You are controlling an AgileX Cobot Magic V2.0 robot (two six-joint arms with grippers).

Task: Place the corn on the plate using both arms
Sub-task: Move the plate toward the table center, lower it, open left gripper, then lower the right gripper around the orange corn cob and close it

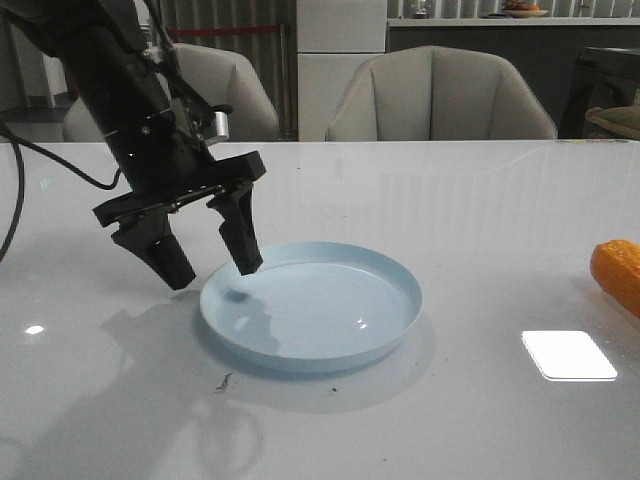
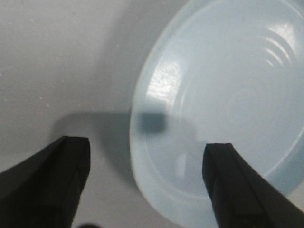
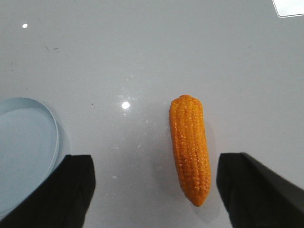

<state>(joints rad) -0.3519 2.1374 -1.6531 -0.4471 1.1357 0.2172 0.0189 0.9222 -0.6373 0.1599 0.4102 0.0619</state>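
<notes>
Front view: left hand (image 1: 205, 264) hangs over the near-left rim of the plate (image 1: 392, 318), fingers spread wide and empty, one finger outside the rim and one just inside. Corn (image 1: 618, 274) shows only as an orange end at the right edge of the frame, on the table (image 1: 480, 200), well apart from the plate. Right hand not visible here.

Left wrist view: plate (image 2: 142, 142) rim runs between the two open fingers (image 2: 57, 175); nothing held.

Right wrist view: right hand (image 3: 154, 190) open wide, empty. Corn (image 3: 190, 147) lies on the table between the fingers, long axis running up-down in the frame, tapered tip toward the bottom. Plate (image 3: 52, 128) edge at lower left. Judgement: right arm is the nearer one; fingers are still high above the cob, only lined up with it in the view.
</notes>
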